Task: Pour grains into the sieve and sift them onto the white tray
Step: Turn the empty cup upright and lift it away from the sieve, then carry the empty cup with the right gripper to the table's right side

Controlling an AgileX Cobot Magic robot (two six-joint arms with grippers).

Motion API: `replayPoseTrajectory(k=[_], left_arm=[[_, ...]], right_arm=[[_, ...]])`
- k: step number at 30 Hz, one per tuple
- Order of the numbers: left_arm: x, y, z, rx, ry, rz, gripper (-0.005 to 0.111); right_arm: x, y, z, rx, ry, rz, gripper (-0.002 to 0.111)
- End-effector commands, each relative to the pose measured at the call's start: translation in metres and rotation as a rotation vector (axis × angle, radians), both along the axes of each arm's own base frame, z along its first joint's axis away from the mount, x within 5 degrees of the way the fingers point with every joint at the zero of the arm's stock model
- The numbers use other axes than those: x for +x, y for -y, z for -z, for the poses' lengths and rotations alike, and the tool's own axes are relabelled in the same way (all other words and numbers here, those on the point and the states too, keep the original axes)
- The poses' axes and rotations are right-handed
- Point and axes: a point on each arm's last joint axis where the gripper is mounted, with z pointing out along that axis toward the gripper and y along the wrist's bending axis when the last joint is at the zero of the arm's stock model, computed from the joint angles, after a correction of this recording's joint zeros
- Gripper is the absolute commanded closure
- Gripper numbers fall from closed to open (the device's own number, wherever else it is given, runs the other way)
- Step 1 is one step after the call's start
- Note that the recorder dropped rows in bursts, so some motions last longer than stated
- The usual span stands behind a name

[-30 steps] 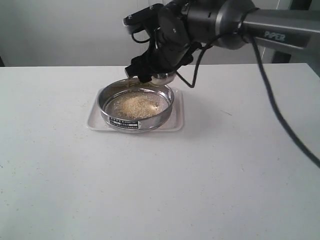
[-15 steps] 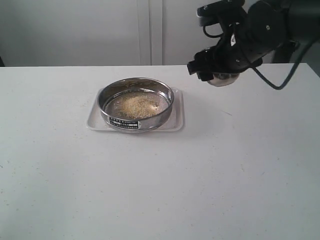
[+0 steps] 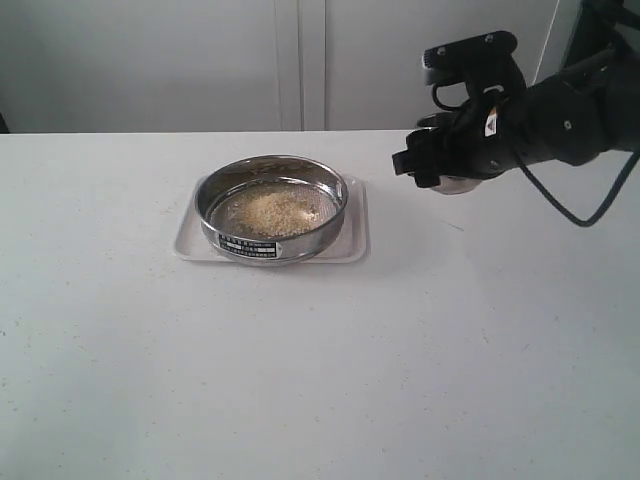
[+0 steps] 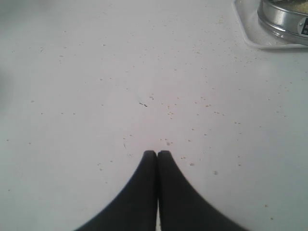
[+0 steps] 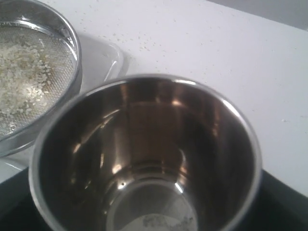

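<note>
Your right hand [image 3: 447, 160] grips a small rounded steel cup [image 5: 144, 144], polished and mirror-bright inside. It holds the cup above the matte white counter [image 3: 420, 350], off to the right of the sieve [image 3: 322, 232]. That shallow round steel ring sits on the flat white tray [image 3: 357, 238], whose rounded corners show past it. The grains [image 3: 272, 212] lie in a pale, gritty heap on its fine mesh. Your left hand [image 4: 157, 155] is pressed closed on nothing, over speckled counter.

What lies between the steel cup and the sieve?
The white tray's rim, then bare table in the exterior view; the right wrist view shows stray specks there.
</note>
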Motion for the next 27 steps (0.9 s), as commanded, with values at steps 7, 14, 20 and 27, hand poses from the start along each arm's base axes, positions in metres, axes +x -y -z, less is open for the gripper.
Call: replayPoseTrajectory(k=[7,14,20,27], left_arm=[[0.000,0.000,0.001,-0.007,0.000,-0.001,0.107],[0.000,0.000,0.001,-0.007,0.000,-0.001,0.107],[0.000,0.000,0.001,-0.007,0.000,-0.001,0.107],[0.000,0.000,0.001,-0.007,0.000,-0.001,0.107]], right_arm=[[-0.005,-0.001,0.006,0.095,0.184,-0.056,0.108],[-0.003,-0.003,0.002,0.119,0.236,-0.068,0.108],[-0.006,-0.004,0.012,0.129,0.250,-0.084,0.108],[-0.002,0.016,0.051,0.138,0.228,-0.044,0.108]])
